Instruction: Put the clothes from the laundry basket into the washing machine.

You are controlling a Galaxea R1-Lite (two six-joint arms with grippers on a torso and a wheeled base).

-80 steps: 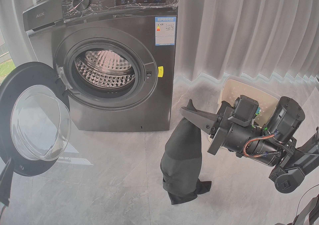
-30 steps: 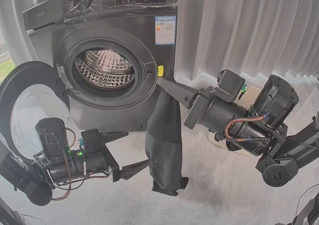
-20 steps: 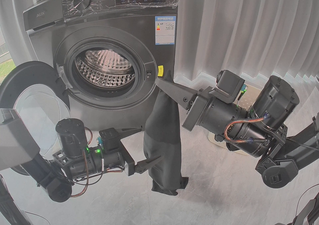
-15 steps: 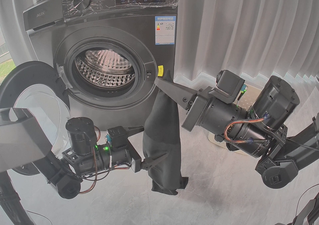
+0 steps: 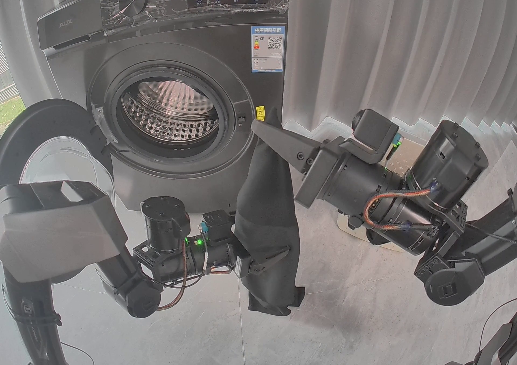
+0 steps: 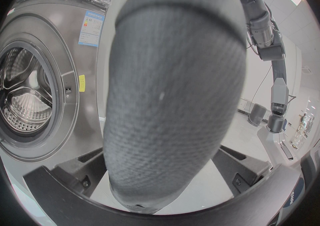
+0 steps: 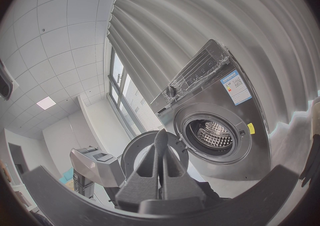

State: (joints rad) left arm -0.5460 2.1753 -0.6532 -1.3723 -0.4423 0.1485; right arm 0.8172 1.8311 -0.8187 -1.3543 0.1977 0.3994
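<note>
1. Head view: the washing machine (image 5: 177,86) stands at eleven o'clock. Its round door (image 5: 54,167) is swung open toward nine o'clock, and the steel drum (image 5: 169,110) is bare behind the porthole.
2. In the same view the right gripper (image 5: 265,126), near the centre, is clamped on the top tip of a black garment (image 5: 266,204). The garment hangs straight down in front of the machine's lower right corner, its hem just above the grey floor (image 5: 350,317).
3. The left gripper (image 5: 261,245) comes in from eight o'clock with its fingers (image 5: 274,257) spread. They straddle the garment's lower half, one finger crossing in front of the cloth.
4. The laundry basket (image 5: 403,155), cream-coloured, sits at three o'clock, mostly hidden behind the right arm and close to the white curtain (image 5: 404,32).
5. Left wrist view: the garment (image 6: 173,86) hangs between the left gripper's (image 6: 163,170) parted fingers, with a gap on each side. The washing machine (image 6: 83,80) is beside it.
6. Right wrist view: the right gripper (image 7: 161,151) is pressed together on a tuft of the garment (image 7: 161,139). The washing machine (image 7: 216,103) and its open door (image 7: 133,150) lie beyond.
</note>
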